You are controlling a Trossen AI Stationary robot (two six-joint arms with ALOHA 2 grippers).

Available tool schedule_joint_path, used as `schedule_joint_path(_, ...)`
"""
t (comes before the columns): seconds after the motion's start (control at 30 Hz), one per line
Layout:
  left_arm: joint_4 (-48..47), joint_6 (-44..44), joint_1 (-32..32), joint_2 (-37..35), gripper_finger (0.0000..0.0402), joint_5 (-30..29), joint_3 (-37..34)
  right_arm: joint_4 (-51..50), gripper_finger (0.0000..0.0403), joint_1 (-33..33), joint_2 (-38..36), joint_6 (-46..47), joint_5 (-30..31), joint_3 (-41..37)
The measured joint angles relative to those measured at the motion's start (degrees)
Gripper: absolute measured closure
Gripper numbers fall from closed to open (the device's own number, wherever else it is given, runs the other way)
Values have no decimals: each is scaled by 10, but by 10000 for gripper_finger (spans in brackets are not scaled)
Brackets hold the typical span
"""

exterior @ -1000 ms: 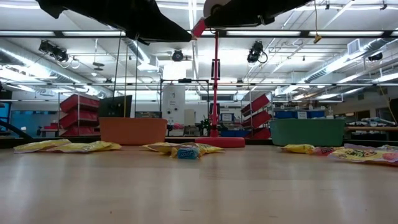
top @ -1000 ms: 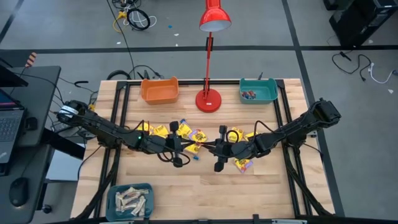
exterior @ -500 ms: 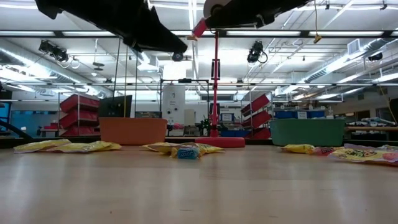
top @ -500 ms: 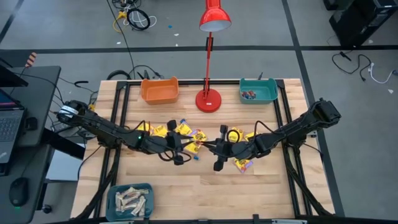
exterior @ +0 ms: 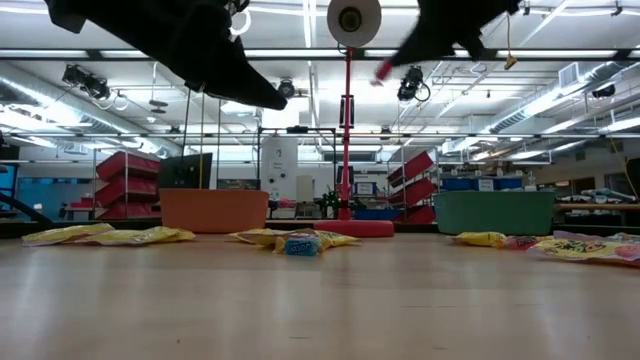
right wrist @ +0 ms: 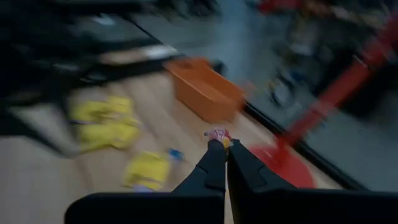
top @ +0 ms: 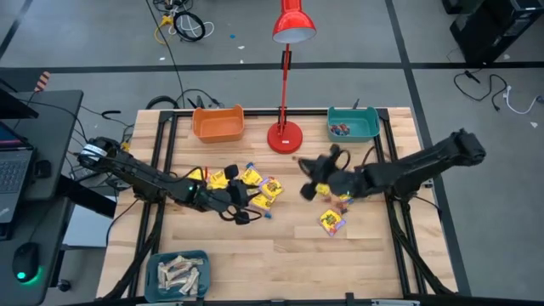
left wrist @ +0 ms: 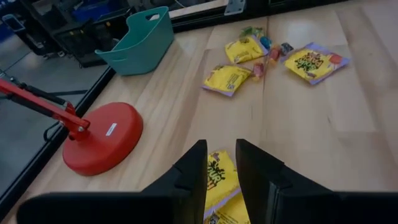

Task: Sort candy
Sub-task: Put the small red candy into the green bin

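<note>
Yellow candy packets [top: 248,178] lie flat on the wooden table [top: 280,255] near its middle, and three more packets lie to the right. My right gripper [top: 304,187] hangs above the table right of the lamp base, shut on a small red candy piece [right wrist: 217,133]. My left gripper [top: 244,206] hovers open over the middle packets. In the left wrist view a yellow packet [left wrist: 217,177] shows through the gap between its fingers [left wrist: 221,168], down on the table. My right gripper pinches the red candy piece [right wrist: 217,133] between its two fingers, at their free ends. The fingers come nearly level, pointing toward the orange bin. The piece [exterior: 383,70] sticks out beyond the tips, lifted clear high above the table.
An orange bin [top: 218,123] and a teal bin [top: 353,124] holding a few pieces stand at the far edge, with the red lamp base [top: 285,136] between them. A blue bin [top: 178,274] of beige bars sits at the near left.
My right gripper has drawn away from my left gripper, going up and toward the table's far right with the red piece, and it has rolled. My left gripper has stayed over the packets and tipped its fingers downward.
</note>
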Motion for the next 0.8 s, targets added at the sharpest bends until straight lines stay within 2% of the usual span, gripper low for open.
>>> schedule_joint_path(0.17,5,2,-1,0,314,0,0,-192,403,-84,-60,133,-6,0)
schedule_joint_path(0.4,5,2,-1,0,314,1,0,-354,403,-241,-99,187,-42,0)
schedule_joint_path(0.63,5,2,-1,0,314,2,0,-416,403,-391,-79,168,-132,0)
schedule_joint_path(0.8,4,2,-1,0,314,2,0,-404,403,-453,-49,118,-150,0)
